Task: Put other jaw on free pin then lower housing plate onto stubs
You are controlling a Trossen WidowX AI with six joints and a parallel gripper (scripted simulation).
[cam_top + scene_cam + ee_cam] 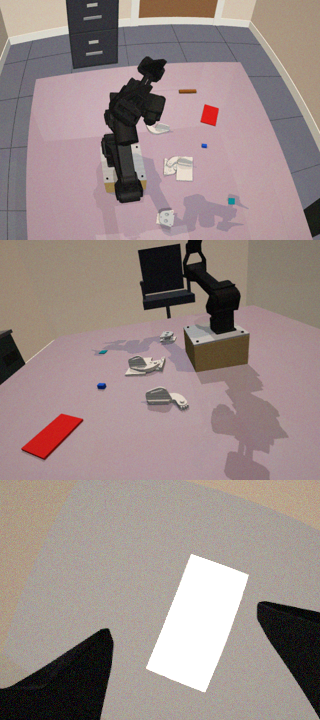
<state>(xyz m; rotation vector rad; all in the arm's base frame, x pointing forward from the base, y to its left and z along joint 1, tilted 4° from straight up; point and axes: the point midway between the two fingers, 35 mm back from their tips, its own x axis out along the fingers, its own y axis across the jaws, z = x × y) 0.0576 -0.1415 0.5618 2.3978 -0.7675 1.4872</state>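
The loose white jaw (158,129) (158,396) lies on the pink mat, its toothed end showing in the exterior view. The white gripper base (184,174) (132,373) lies nearby, with the other jaw (184,161) (136,362) mounted on it. The free pin is too small to tell clearly. The pale housing plate (165,214) (167,334) sits apart, raised on a small white piece, its two round holes showing. My gripper (184,623) is open and empty in the wrist view, facing the ceiling, high and away from the parts. Its fingers are hard to make out in the top view.
A blue block (204,145) (101,386), a red slab (209,115) (52,436), a teal piece (231,201) (103,351) and an orange-brown bar (187,91) lie around the parts. The arm's pedestal (139,165) (222,353) stands beside them.
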